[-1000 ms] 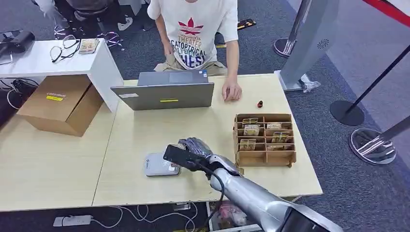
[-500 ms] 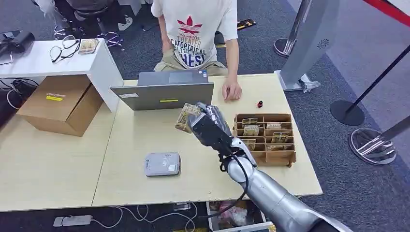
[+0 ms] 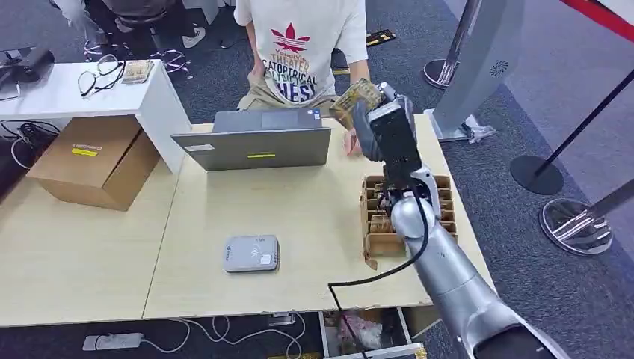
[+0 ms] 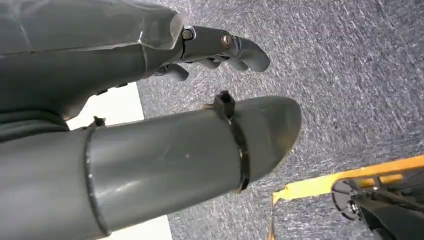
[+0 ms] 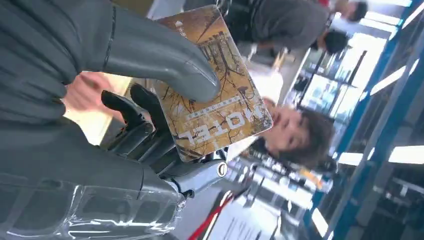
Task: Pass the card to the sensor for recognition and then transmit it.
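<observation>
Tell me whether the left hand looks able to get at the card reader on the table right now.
Probably not as it stands: the left hand hangs over the carpet, holding nothing, and away from the tabletop. The card reader itself lies uncovered on the table, so nothing on the table blocks it.

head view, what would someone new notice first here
The right hand, raised high over the far side of the table, pinches a brown hotel card toward the seated person behind the laptop. Below the arm stands a wooden card rack, and the grey card reader lies alone near the table's front edge.
</observation>
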### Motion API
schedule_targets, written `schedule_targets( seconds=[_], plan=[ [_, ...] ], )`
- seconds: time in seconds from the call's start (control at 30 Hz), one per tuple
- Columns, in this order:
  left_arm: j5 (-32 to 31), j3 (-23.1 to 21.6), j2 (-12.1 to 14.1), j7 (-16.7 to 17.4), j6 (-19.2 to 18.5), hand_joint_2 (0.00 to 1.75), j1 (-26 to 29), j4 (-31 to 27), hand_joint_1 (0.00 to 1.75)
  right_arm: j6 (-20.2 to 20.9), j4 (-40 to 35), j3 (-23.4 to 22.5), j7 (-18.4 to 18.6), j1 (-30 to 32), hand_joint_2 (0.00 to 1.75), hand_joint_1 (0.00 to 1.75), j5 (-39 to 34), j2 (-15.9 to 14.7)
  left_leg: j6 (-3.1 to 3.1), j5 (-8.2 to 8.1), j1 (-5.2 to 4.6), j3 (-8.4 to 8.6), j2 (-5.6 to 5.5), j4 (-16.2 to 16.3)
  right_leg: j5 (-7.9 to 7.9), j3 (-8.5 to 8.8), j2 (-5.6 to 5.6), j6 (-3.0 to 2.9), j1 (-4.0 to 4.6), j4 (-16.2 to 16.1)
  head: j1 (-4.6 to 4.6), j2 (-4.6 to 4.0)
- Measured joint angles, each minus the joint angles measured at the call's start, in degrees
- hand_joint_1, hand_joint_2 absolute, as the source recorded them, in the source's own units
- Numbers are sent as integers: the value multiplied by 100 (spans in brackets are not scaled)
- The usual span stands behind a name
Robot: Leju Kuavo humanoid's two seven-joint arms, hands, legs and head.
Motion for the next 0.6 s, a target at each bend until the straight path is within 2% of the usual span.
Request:
schedule_targets(
  seconds=[0.3,0.6],
  plan=[
    [-92,0,0,2,-26,0,-14,0,0,28,1169,-486,168,-824,175,175,308,31,1,3,0,0,0,0,2,0,0,0,0,1,0,0],
    [-129,-2,0,2,-24,0,-20,0,0,26,1861,-652,293,-1127,175,175,536,52,1,3,0,-1,-1,0,2,-1,-1,1,0,0,-2,0]
  ],
)
